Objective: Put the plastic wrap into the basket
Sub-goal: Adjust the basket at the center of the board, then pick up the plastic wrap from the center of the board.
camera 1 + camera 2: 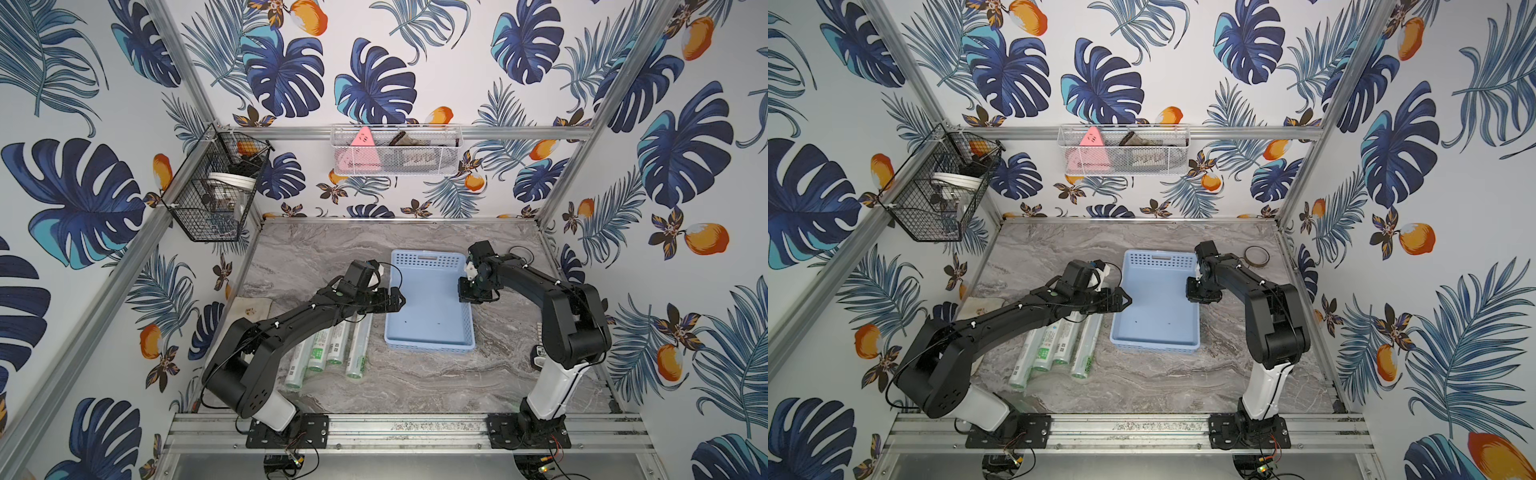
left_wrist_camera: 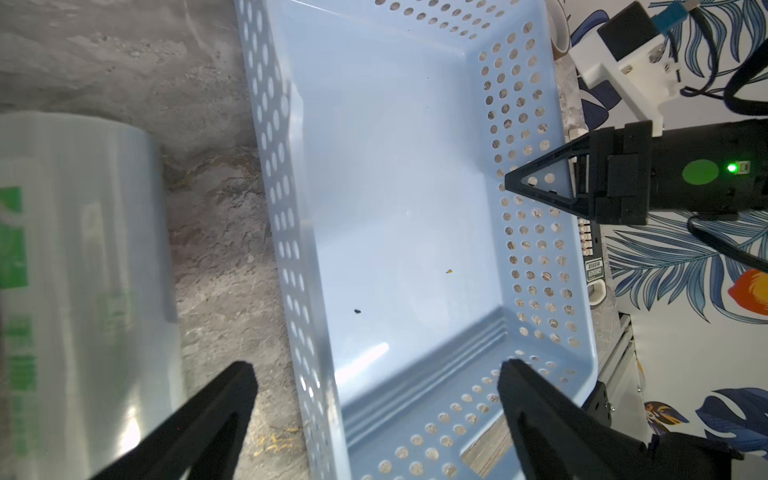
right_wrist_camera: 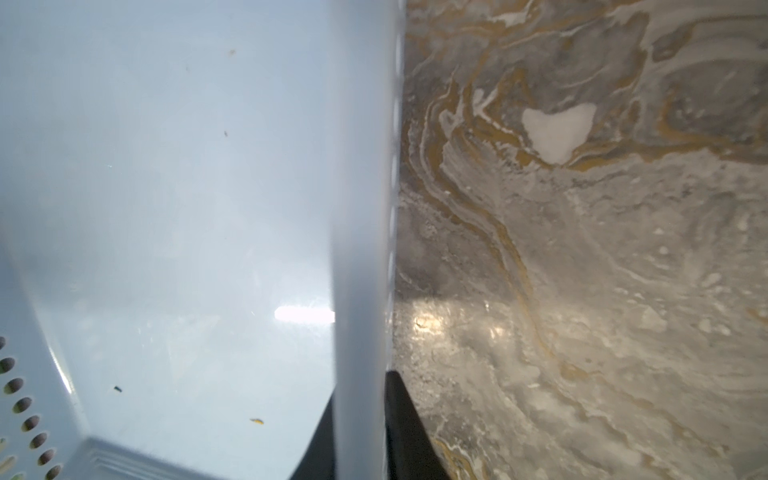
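The right tool (image 3: 360, 388) pinches the right wall of the basket (image 1: 428, 261); the left tool (image 2: 376, 365) gapes empty over its left wall. Plastic wrap (image 1: 334, 349), apparently four rolls, lies toward the left edge of the surface (image 1: 415, 382).

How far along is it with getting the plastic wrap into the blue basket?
Done: nothing yet; the basket holds no rolls. In hand: the right gripper is shut on the basket's side wall, and the left gripper hovers open by the opposite rim, holding nothing. Left: all four plastic wrap rolls lie on the table beside it.
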Tool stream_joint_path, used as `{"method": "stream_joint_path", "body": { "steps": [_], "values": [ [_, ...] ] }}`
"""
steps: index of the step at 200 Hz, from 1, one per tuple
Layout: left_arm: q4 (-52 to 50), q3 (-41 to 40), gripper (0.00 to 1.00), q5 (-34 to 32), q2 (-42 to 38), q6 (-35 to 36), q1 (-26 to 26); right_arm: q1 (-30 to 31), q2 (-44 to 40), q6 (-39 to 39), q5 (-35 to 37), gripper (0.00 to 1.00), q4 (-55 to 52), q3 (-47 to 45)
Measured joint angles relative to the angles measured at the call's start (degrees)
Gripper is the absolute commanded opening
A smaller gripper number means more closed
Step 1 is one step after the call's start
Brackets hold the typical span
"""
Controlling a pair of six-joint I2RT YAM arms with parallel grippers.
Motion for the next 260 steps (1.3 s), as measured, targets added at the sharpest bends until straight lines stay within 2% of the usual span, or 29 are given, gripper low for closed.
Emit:
{"method": "stream_joint_path", "body": {
  "steps": [30,48,64,85,104,142,172,193,226,245,260],
  "values": [
    [0.76,0.0,0.99,1.42,1.11,-0.26,-0.52,0.04,0.28,0.35,-0.09,0.24,-0.68,2.19],
    [0.59,-0.13,0.99,0.81,0.09,-0.26,-0.72,-0.11,-1.16,1.9,2.93,0.36,-2.25,2.8],
    [-0.5,-0.94,0.98,-2.47,-2.99,-0.24,-0.79,-0.46,-4.63,3.02,5.31,0.5,-3.5,2.71],
    [-3.39,-1.77,0.89,-9.22,-7.28,0.02,-0.79,-0.74,-11.5,4.11,5.92,0.56,-3.19,1.25],
    [-6.75,-2.89,0.81,-15.41,-9.49,1.11,-0.79,-0.57,-17.16,5.38,1.31,0.56,-0.48,-1.86],
    [-13.99,-3.56,0.71,-22.05,-9.99,2.8,-0.79,1.95,-22.82,9.44,-8.98,0.57,6.03,-6.4],
    [-17.31,-4.02,0.71,-24.85,-13.11,2.8,-0.76,7.02,-24.3,12.15,-12.0,0.56,9.79,-6.45],
    [-17.73,-5.33,0.7,-27.02,-16.33,2.56,-0.31,12.96,-23.19,14.47,-11.8,0.54,11.8,-5.66],
    [-18.95,-6.82,0.69,-28.04,-19.17,2.05,2.23,22.67,-16.68,17.07,-7.34,0.53,11.89,-0.24],
    [-18.82,-8.96,0.69,-26.53,-21.38,1.64,4.2,25.97,-13.64,18.27,-4.09,0.53,11.21,2.25],
    [-18.53,-8.74,0.67,-21.79,-19.87,1.95,4.26,26.67,-13.25,19.5,-1.6,0.54,10.88,2.34]
  ]
}}
